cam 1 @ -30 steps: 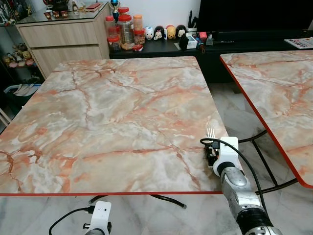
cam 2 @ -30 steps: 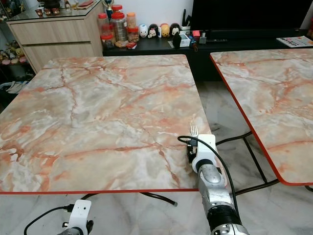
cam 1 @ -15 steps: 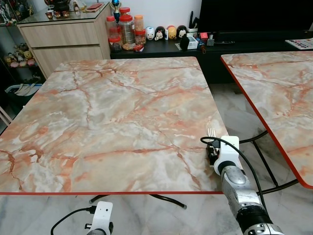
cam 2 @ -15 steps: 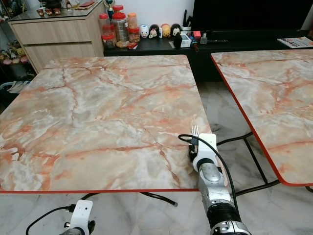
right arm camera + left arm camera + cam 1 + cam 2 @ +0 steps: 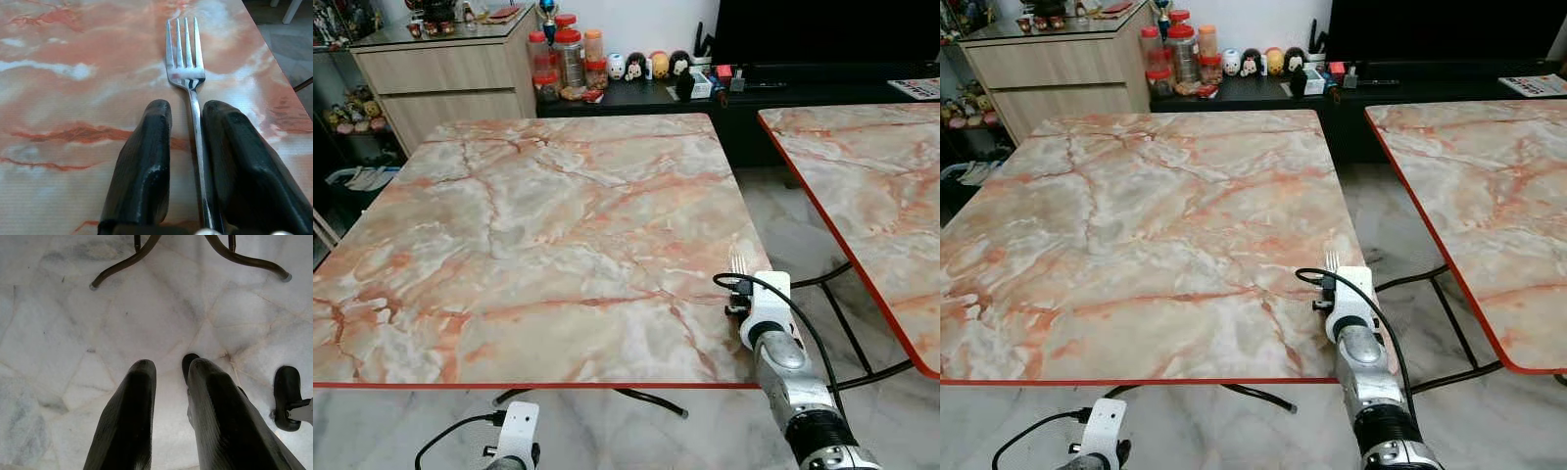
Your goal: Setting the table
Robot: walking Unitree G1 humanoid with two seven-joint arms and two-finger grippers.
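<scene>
A silver fork (image 5: 186, 63) points away from me over the marble table (image 5: 558, 215), close to its right edge and near the front corner. My right gripper (image 5: 186, 105) is open around the fork's handle, which runs along the inner side of one black finger (image 5: 230, 147). The tines (image 5: 737, 262) stick out past the white wrist housing (image 5: 769, 304), on the tabletop. My left gripper (image 5: 168, 364) hangs below the table's front edge over the floor, its fingers close together with nothing between them.
A second marble table (image 5: 862, 166) stands to the right, with a strip of floor (image 5: 788, 230) between them. Jars (image 5: 570, 59) and small figures stand on a low black bench behind, beside a wooden cabinet (image 5: 440, 78). Curved table feet (image 5: 122, 264) rest on the floor.
The right gripper's black fingers have begun to open. The fork stays at the same spot on the table. The left arm has not moved.
</scene>
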